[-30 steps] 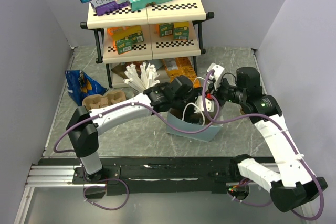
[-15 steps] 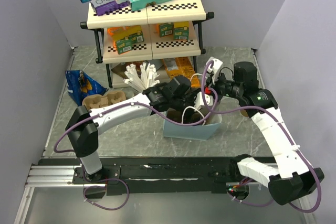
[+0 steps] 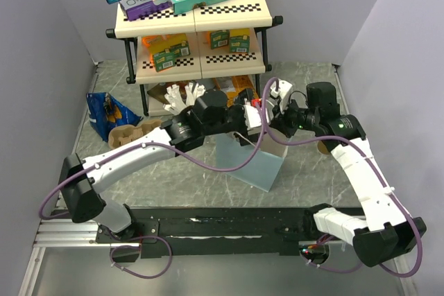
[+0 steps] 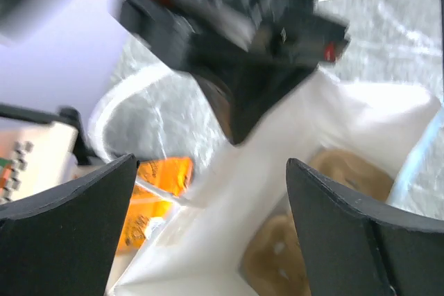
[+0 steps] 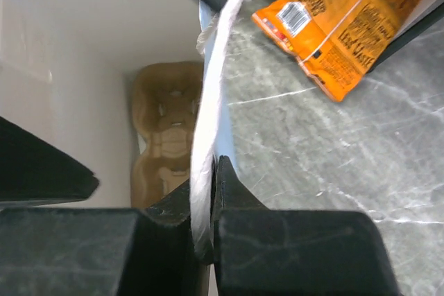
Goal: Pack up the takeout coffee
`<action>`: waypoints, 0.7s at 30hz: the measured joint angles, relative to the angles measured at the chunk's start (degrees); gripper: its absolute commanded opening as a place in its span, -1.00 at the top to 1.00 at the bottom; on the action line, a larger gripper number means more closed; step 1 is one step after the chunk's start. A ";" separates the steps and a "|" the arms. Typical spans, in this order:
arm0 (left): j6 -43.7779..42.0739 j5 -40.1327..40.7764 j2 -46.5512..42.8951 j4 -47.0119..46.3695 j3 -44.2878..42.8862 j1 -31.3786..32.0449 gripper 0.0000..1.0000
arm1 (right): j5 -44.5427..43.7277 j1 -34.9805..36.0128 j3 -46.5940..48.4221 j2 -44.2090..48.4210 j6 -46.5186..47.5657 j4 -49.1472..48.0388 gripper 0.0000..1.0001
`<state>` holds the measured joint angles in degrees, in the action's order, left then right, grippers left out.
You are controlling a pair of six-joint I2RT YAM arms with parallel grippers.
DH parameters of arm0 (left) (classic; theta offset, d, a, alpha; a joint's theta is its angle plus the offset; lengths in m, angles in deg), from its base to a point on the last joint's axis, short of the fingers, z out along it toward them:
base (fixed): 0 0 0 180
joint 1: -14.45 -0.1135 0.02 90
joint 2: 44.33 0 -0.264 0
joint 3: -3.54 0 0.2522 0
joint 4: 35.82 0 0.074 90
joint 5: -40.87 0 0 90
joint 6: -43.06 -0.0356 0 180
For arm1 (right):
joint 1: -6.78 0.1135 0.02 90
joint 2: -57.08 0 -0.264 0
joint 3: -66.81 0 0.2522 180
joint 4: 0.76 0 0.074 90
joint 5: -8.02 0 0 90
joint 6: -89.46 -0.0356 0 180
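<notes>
From where I stand, the left arm [image 3: 132, 157] stretches long and low from its base toward the middle. Its wrist is raised, and the left gripper [image 4: 211, 171] has its fingers [image 4: 69, 227] spread wide with nothing held between them. The right arm [image 3: 364, 178] rises from its base, folds at the elbow and leans in leftward until the two wrists nearly meet. The right gripper [image 5: 205, 195] has its jaws pinched together on the thin rim of a bag [image 3: 255, 166].

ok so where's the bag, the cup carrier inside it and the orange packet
bag [image 3: 260, 168]: top view, on its pale blue outer wall
cup carrier [image 5: 166, 136]: right wrist view, on the brown pulp between its wells, inside the bag
orange packet [image 5: 347, 25]: right wrist view, on its printed face
</notes>
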<state>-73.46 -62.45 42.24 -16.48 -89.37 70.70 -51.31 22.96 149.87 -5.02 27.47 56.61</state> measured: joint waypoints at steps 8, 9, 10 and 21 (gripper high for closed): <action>2.95 -7.06 -1.36 -1.62 0.31 -1.90 -0.90 | 0.55 -0.11 0.11 -1.75 0.42 1.38 1.00; 3.85 -7.87 -1.36 -1.70 0.28 -2.10 -0.90 | 0.63 -0.11 0.15 -2.12 0.50 1.51 1.00; 4.57 -8.37 -1.36 -1.79 0.24 -2.23 -0.90 | 0.68 -0.11 0.15 -2.45 0.59 1.57 1.00; 13.55 -11.02 -0.44 -2.14 -7.67 -4.28 -0.96 | 1.33 -0.33 0.55 -4.02 1.01 1.66 1.00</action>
<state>-59.91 -73.47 41.80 -18.62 -97.05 66.41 -49.97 22.63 150.42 -9.04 28.48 58.28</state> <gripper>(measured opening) 0.973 0.044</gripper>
